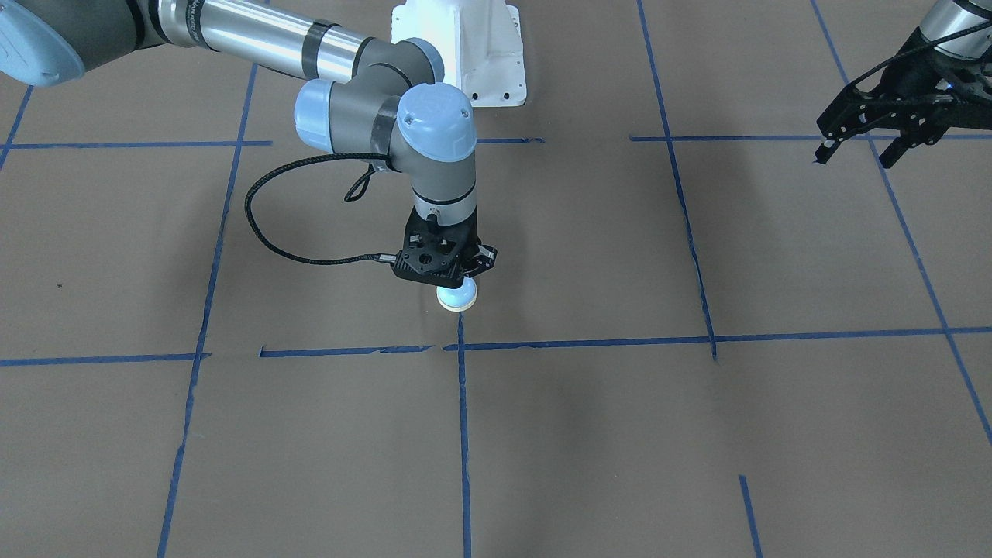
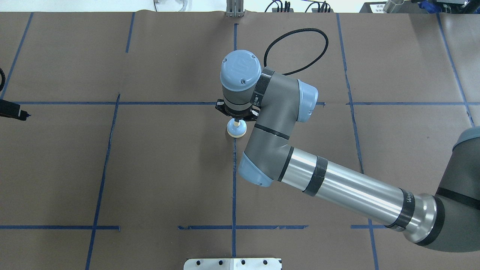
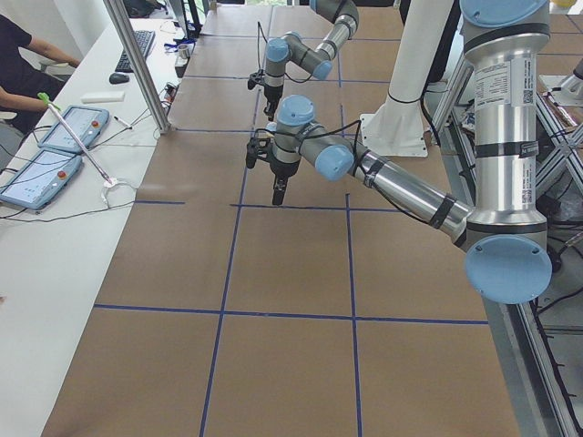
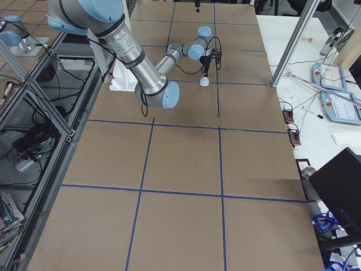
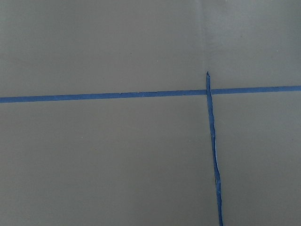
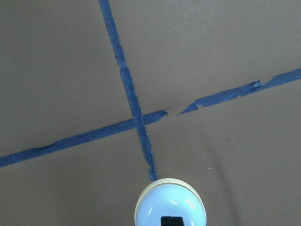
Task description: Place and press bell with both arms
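The light-blue bell [image 1: 457, 297] with a cream base ring is at the table's middle, beside a blue tape line; it also shows in the overhead view [image 2: 236, 129] and the right wrist view [image 6: 170, 207]. My right gripper [image 1: 457, 283] points straight down over it, with its black fingertips [image 6: 170, 220] shut together on the bell's top, which hides the button. My left gripper [image 1: 852, 159] is open and empty. It hangs above the table far off to my left, and only its edge shows in the overhead view [image 2: 13, 111]. The left wrist view shows only table and tape.
The white base pedestal [image 1: 480, 54] stands at my edge of the table. Blue tape lines [image 2: 234, 187] form a grid on the brown table cover. An operators' bench with tablets [image 3: 55, 155] and a metal post [image 3: 137, 64] lies beyond the far edge.
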Robot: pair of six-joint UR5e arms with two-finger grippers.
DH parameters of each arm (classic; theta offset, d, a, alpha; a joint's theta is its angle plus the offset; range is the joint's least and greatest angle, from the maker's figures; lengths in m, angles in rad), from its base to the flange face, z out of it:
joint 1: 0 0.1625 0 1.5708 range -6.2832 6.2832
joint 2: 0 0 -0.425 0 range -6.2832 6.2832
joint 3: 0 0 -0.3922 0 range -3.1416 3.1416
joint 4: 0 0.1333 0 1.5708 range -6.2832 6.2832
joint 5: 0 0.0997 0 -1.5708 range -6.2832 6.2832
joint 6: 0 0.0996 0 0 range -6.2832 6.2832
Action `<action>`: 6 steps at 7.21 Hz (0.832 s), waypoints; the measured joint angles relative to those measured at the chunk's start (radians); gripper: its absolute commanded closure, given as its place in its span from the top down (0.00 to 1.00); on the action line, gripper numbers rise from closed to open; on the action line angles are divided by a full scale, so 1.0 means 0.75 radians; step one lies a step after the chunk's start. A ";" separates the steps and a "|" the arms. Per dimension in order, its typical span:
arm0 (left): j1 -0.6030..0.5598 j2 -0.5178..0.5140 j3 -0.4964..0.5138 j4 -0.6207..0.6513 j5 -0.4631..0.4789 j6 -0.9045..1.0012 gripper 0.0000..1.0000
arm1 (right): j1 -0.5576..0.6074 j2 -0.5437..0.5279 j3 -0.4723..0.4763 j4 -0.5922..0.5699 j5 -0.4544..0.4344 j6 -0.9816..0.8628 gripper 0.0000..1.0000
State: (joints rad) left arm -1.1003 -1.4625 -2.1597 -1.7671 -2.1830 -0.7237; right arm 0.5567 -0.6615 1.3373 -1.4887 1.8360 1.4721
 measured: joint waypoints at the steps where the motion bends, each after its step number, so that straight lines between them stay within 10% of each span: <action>1: -0.001 0.002 -0.007 0.000 0.000 0.000 1.00 | -0.003 0.005 -0.020 0.001 0.001 -0.002 0.00; 6: -0.001 0.005 -0.016 0.000 0.000 0.000 1.00 | -0.022 0.007 -0.040 0.001 0.002 -0.001 0.00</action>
State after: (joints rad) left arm -1.1014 -1.4590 -2.1718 -1.7671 -2.1828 -0.7240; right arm 0.5402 -0.6560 1.3076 -1.4878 1.8376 1.4711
